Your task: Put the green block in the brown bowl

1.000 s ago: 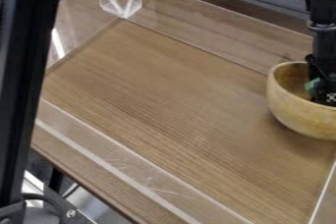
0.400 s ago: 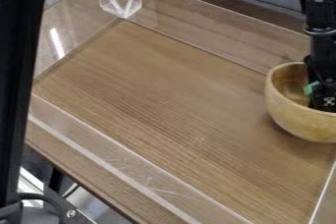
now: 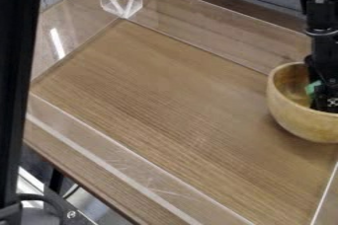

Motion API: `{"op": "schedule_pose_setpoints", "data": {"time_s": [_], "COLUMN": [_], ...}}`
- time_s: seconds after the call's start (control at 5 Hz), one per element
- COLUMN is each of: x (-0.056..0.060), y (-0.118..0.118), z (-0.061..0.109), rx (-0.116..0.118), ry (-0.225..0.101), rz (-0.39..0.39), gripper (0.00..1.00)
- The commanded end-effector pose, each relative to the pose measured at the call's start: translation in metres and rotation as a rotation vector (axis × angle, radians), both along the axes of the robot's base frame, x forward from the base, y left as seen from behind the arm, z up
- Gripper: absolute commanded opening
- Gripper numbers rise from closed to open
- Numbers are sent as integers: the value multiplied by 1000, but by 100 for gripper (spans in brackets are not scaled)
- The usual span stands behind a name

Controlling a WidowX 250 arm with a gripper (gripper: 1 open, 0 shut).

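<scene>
The brown bowl (image 3: 286, 109), a light tan wooden bowl with a thick rim, sits at the right edge of the wooden table. My gripper (image 3: 321, 84) reaches down into it from above on a black arm. A small piece of the green block (image 3: 314, 89) shows inside the bowl, right by the dark fingertips and below the rim. The jaws look spread and not clamped on the block, though the bowl's wall and the picture's right edge hide much of the fingers and of the block.
The wooden table top (image 3: 158, 101) is ringed by a low clear plastic wall, with a clear plastic bracket (image 3: 119, 0) at the back left corner. A thick black post (image 3: 16, 81) stands close to the camera on the left.
</scene>
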State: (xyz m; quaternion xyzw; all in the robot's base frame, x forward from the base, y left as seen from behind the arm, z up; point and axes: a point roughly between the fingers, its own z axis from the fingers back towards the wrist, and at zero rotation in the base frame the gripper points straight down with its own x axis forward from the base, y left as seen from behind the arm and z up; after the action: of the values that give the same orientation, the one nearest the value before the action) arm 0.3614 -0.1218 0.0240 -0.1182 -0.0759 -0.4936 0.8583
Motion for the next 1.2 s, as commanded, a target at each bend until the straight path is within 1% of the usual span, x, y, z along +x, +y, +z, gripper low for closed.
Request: {"op": "schedule_pose_setpoints", "data": {"time_s": [0.0, 0.2, 0.6, 1.0], "x": [0, 0, 2, 5], "y": [8, 11, 15, 25], "z": [-1, 0, 3, 2], "rx": [22, 39, 36, 54], "ry": [-3, -14, -41, -33], "rz": [54, 80, 120, 114], "gripper": [100, 100, 100, 100]}}
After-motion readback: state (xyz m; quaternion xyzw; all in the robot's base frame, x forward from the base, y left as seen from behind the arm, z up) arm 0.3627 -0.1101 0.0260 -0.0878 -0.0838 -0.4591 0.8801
